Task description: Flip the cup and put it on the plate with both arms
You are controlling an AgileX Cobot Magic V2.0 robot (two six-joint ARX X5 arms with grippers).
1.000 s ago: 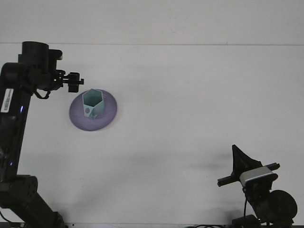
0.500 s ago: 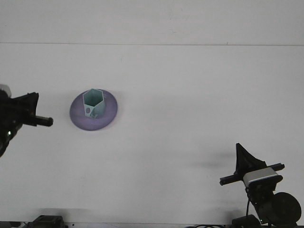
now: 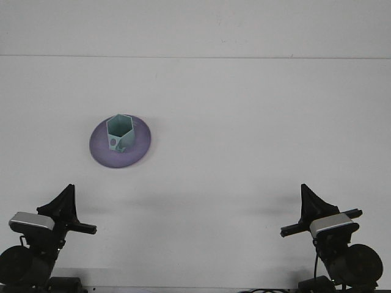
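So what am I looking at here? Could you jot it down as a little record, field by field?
cup: pale green, six-sided cup, upright, open end up
plate: purple plate, cup standing on it
table: plain white table, plate left of centre
left gripper: low at the near left edge, away from the plate, holding nothing
right gripper: low at the near right edge, holding nothing
task state: looks finished

**Clearance: one obstacle cluster, left of centre**

Only obstruction on the table (image 3: 256, 122): plate (image 3: 137, 149) with cup (image 3: 120, 132) standing upright on it, mouth up. Open surface all round the plate, including approach from above. Centre and right half bare. Left gripper (image 3: 63, 201) and right gripper (image 3: 310, 204) parked low at the near corners, well apart from the plate.
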